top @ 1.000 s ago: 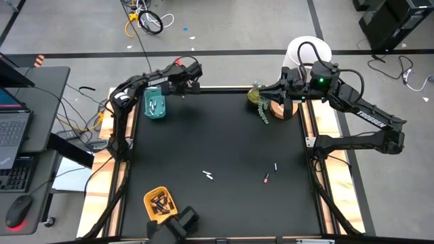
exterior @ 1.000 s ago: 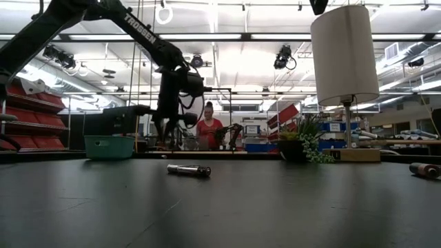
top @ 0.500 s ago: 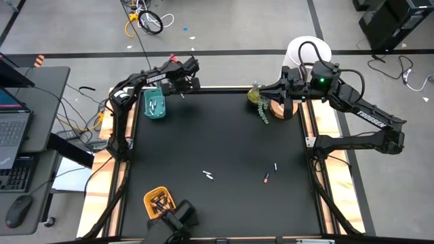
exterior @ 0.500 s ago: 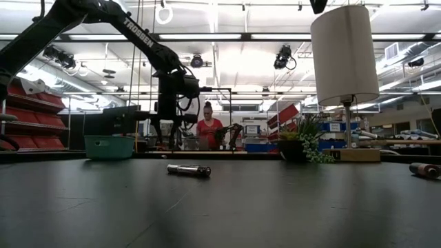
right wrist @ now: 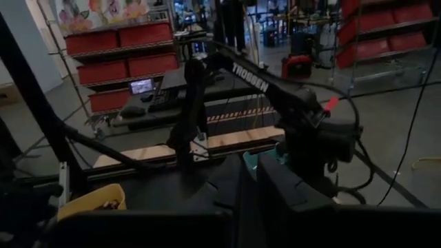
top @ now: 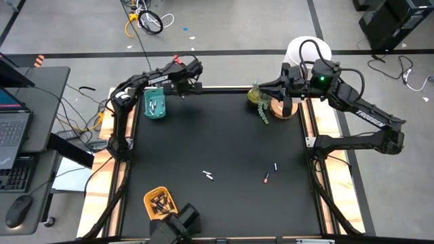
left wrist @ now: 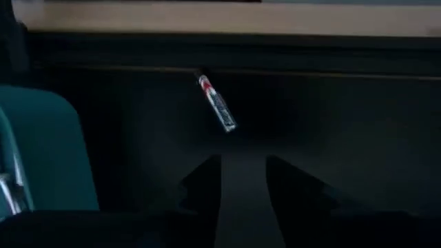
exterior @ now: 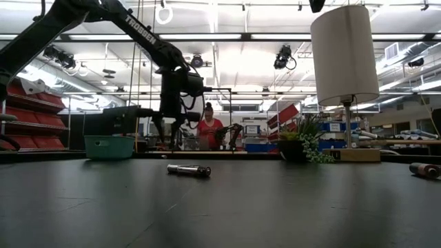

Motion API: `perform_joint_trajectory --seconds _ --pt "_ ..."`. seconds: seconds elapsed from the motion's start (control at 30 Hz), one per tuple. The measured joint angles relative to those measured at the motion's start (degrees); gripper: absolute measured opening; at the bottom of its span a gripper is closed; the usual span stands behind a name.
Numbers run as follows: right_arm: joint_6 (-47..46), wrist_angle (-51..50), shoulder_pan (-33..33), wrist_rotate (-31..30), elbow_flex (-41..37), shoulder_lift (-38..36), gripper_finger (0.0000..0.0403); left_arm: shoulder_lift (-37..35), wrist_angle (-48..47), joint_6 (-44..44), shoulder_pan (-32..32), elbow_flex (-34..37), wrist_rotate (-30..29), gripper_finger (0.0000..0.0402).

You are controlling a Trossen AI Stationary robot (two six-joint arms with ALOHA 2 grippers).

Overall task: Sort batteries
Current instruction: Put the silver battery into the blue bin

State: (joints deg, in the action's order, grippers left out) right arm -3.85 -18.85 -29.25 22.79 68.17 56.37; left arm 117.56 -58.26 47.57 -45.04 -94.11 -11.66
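Hovering just beside teal tray [top: 154, 104], left gripper [left wrist: 242, 172] parted, slim cylindrical battery [left wrist: 216, 101] lying ahead; right gripper [right wrist: 249, 180] clenched.

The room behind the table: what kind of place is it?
Probably a robotics lab or workshop: red bins on shelves, a computer desk beside the table, cables on the floor.

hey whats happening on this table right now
A two-armed robot is sorting batteries into trays. The left gripper sits at the table's far edge beside the teal tray, fingers apart, with one battery lying on the mat just ahead of them. The right gripper waits near the plant. The yellow tray holds dark batteries; loose batteries remain mid-table.
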Motion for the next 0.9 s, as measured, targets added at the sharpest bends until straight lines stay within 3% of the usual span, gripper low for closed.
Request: perform_joint_trajectory --seconds 0.17,0.63,0.77,0.9 --pt "-0.49 3.63 -0.12 0.0 -0.01 0.58 0.0032 1.12 -0.55 2.02 -0.6 -0.01 0.89 0.0132" --pt "-0.28 1.99 -0.12 0.0 -0.01 0.65 0.0031 3.99 -1.35 -3.2 -0.12 0.02 -1.04 0.0132" --pt "0.87 1.99 -0.33 -0.02 -0.01 0.65 0.0027 4.04 -3.39 -10.93 -0.43 -2.1 -2.04 0.0132" --pt "0.84 1.99 -1.18 -0.02 -0.01 0.65 0.0028 3.99 -4.76 -26.0 0.52 -5.87 -6.59 0.0132"
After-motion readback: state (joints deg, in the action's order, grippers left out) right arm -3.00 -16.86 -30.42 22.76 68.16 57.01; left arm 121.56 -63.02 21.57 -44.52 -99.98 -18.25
